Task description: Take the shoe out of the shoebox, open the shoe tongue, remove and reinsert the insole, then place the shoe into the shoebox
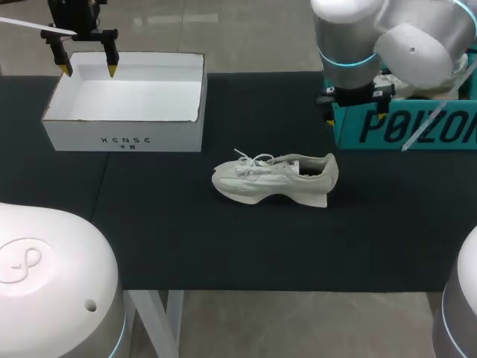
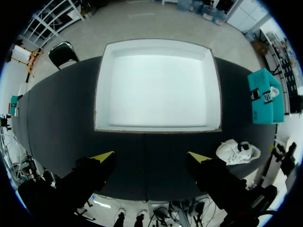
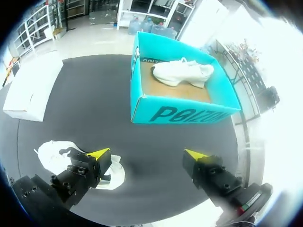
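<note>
- One pale shoe [image 1: 274, 179] sits on its sole mid-table, outside both boxes.
- White shoebox [image 1: 123, 139] at the shoe's 10 o'clock; my left gripper [image 2: 151, 156] hangs above it, fingers spread, holding nothing.
- Teal box [image 1: 406, 127] at 2 o'clock; my right gripper [image 3: 147, 154] gapes empty beside it.

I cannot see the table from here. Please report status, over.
Fingers open on left gripper and right gripper. On black table mat: off-white lace-up sneaker, outside the white cardboard shoebox. Box empty; nothing blocks the sneaker.
</note>
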`<state>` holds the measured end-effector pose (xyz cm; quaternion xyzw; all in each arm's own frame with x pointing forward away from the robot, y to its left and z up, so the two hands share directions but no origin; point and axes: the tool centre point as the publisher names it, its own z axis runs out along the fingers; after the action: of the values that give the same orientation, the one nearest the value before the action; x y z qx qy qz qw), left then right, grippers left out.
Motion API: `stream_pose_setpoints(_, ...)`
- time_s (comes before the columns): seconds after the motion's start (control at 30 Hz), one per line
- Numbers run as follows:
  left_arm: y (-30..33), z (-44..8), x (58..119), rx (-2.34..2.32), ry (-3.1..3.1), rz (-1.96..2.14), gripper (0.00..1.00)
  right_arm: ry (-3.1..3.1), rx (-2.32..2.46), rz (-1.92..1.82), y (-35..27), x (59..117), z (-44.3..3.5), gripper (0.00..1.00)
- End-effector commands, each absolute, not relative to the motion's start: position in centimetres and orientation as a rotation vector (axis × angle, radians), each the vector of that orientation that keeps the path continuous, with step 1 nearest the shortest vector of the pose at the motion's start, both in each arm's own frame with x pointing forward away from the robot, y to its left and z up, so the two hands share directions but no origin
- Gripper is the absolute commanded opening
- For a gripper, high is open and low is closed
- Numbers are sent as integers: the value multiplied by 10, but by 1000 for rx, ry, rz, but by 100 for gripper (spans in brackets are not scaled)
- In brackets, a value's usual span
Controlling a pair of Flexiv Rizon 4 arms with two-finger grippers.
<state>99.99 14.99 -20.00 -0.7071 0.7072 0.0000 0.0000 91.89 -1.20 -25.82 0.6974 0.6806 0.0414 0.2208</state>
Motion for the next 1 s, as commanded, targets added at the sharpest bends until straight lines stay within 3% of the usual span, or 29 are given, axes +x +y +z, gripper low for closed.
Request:
stream_pose_setpoints(0.03, 150, -200, 1000, -2221, 2222, 0, 100, 1914, 1876, 297, -21, 908, -259, 100)
stream_pose_setpoints(0.73, 150, -200, 1000, -2221, 2222, 0, 100, 1914, 1876, 297, -21, 908, -259, 100)
stream_pose_setpoints(1.0, 150, -200, 1000, -2221, 2222, 0, 100, 2048, 1269, 747, -35, 909, -235, 100)
